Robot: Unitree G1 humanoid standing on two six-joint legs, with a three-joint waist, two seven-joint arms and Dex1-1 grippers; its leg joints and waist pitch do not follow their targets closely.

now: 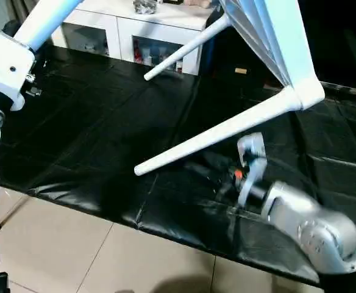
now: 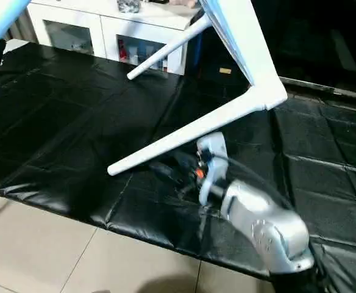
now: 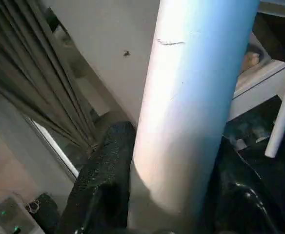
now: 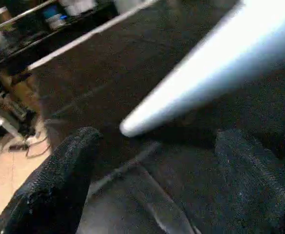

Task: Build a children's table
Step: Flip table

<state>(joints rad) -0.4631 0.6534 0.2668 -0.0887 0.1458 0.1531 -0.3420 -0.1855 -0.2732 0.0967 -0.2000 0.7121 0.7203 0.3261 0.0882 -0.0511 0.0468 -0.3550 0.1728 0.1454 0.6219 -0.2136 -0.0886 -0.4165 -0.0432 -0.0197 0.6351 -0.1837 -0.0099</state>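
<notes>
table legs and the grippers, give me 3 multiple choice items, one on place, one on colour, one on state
1. Where does the tip of the near table leg lie?
A. over the black sheet
B. inside the cabinet
C. on the tiled floor

2. What colour is the table leg held by the left gripper?
A. red
B. white
C. black

3. How is the right gripper?
A. shut on a table leg
B. shut on nothing
C. open, holding nothing

Answers:
1 A, the head views show the tip above the black sheet, short of its front edge.
2 B, the left wrist view shows a white leg between the black fingers.
3 C, the right wrist view shows its fingers wide apart, the leg beyond them.
</notes>
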